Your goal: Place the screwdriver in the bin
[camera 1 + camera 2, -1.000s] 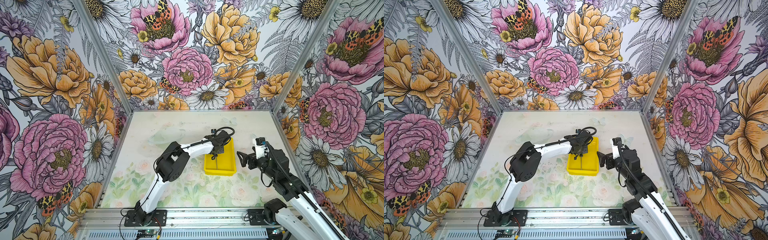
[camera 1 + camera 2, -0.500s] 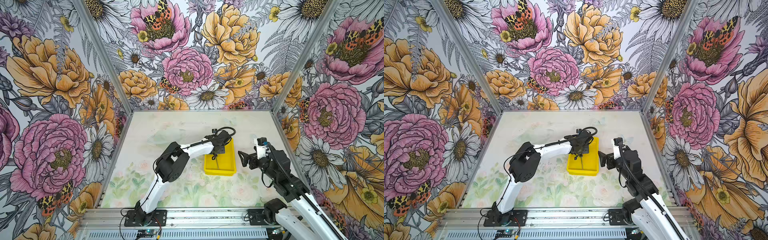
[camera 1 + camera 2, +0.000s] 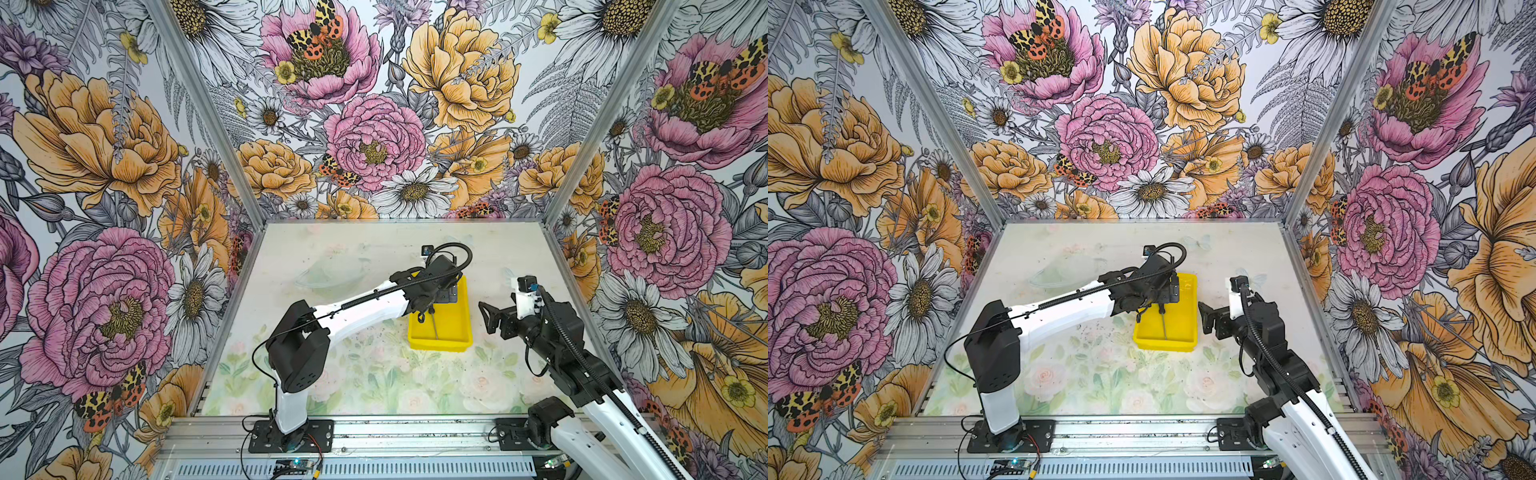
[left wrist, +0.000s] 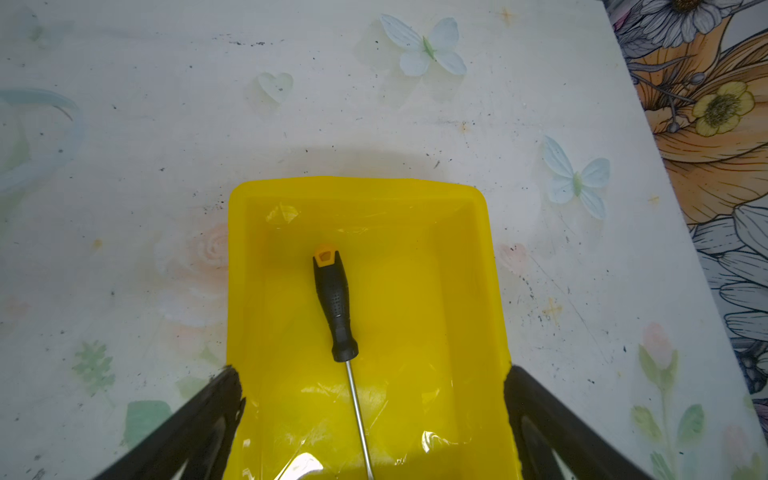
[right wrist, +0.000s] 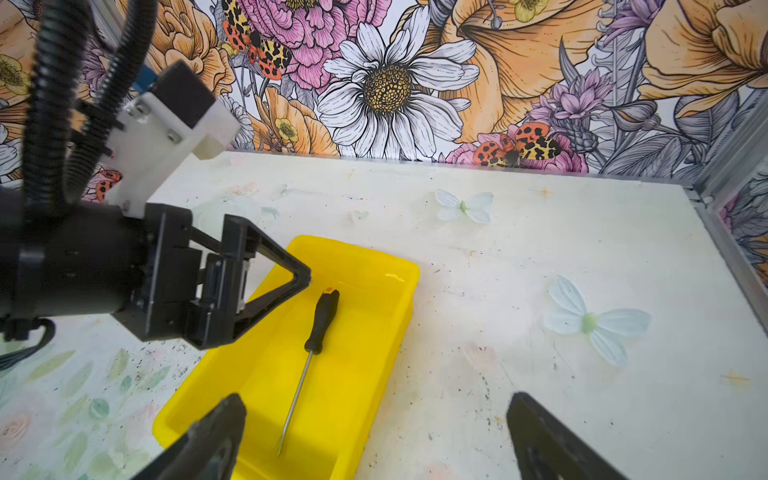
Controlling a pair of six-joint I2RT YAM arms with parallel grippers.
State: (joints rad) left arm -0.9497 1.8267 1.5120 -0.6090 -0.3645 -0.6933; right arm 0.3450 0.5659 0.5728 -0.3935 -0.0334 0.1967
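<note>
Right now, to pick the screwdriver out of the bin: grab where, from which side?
Take the screwdriver by its black handle, mid-length, from straight above, closing across its width. It lies flat along the bin floor, clear of both long walls; the shaft looks too thin.

Blocked over far half of bin [image 3: 455, 330] by left gripper [image 4: 372, 374], jaws wide apart; open from above over the near half; inside, split lengthwise by screwdriver [image 4: 334, 303], free strips on both sides; flanked on the right by right gripper [image 3: 487, 318], near but apart, jaws wide; bare table [image 3: 374, 257] beyond and left.
</note>
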